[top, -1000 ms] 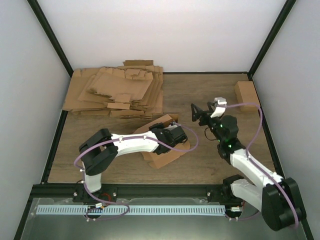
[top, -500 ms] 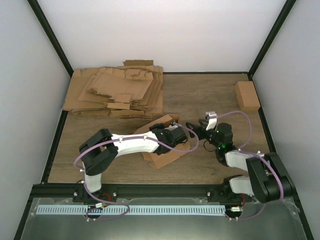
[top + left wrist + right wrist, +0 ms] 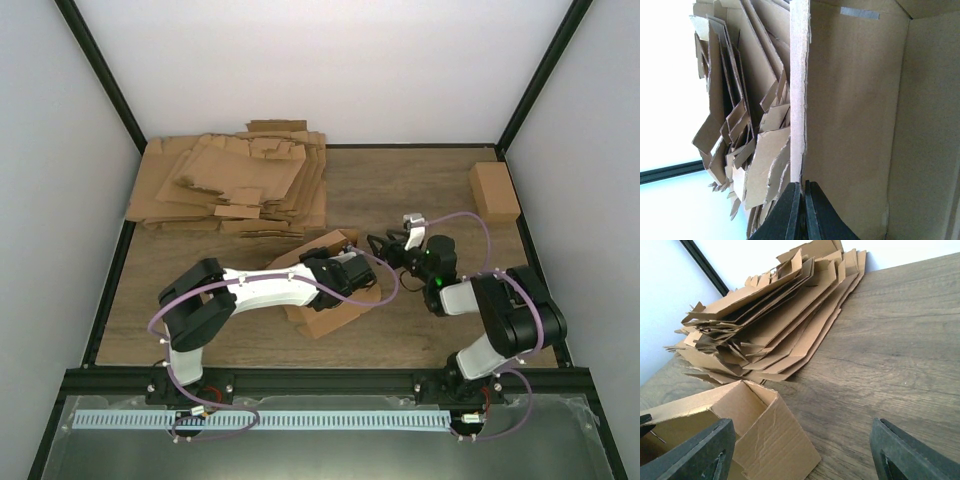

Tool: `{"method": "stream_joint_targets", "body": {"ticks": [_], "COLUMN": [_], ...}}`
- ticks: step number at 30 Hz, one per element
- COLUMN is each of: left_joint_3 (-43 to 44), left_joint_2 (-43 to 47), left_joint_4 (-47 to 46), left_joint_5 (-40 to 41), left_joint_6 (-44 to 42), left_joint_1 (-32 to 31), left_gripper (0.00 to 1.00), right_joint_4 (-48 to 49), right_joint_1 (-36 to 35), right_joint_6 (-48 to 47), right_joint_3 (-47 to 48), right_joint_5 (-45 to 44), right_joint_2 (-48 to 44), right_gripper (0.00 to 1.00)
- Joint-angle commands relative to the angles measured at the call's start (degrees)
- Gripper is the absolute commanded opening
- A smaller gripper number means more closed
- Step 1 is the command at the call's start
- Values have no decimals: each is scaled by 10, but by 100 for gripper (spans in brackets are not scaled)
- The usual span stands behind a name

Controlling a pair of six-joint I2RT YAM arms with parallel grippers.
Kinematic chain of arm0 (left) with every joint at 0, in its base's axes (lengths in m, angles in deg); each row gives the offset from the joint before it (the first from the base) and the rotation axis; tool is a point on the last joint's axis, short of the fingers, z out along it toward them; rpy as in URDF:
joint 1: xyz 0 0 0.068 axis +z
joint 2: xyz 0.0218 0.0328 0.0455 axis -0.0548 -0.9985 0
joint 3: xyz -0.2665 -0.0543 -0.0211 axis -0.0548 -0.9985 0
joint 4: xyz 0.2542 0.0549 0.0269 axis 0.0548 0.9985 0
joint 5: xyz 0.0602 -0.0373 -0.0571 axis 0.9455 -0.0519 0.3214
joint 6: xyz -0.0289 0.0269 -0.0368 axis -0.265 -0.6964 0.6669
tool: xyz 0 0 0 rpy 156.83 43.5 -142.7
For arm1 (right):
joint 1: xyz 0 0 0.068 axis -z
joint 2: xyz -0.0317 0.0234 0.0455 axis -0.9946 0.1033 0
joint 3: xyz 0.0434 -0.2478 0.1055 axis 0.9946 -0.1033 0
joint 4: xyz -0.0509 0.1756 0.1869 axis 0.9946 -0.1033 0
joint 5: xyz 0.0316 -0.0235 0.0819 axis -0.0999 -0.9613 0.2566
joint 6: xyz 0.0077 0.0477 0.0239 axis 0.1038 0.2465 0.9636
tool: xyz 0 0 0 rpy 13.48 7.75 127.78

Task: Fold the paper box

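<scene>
- The tabletop [image 3: 430,190] shows bare wood to the right of the middle and along the near edge. We judge that to be the best room for swinging a flap.
- The heap of flat sheets [image 3: 235,185] fills the back left corner, near the box, so moves should stay off that side.
- The paper box [image 3: 325,315] stands mid-tabletop, walls up and top open. We judge it is being squared, with the flaps not yet tucked.
- The left jaws are pinched together on the edge of one box wall.
- The right jaws stand apart and empty, just beside the box's right corner. Next they need a flap to press inward.
</scene>
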Motion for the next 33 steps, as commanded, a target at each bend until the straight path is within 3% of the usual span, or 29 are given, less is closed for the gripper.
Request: {"method": "stream_joint_targets", "body": {"ticks": [1, 13, 19, 28, 33], "left_joint_3": [-5, -9, -11, -13, -13], "left_joint_2": [17, 19, 19, 21, 20], "left_joint_4": [-2, -3, -3, -4, -4], "left_joint_5": [1, 3, 1, 0, -3], "left_joint_6": [0, 0, 0, 1, -1], "left_joint_1": [-4, -8, -9, -10, -10], "left_gripper": [4, 4, 4, 4, 4], "right_joint_4": [37, 57, 176, 270, 339], "right_joint_1": [2, -14, -13, 6, 40], "right_joint_6": [21, 36, 44, 103, 151], "right_joint_3": [19, 41, 28, 40, 72], "right_joint_5": [21, 62, 179, 227, 311], "right_joint_2": [33, 115, 160, 220, 267], "right_gripper": [77, 76, 76, 85, 94]}}
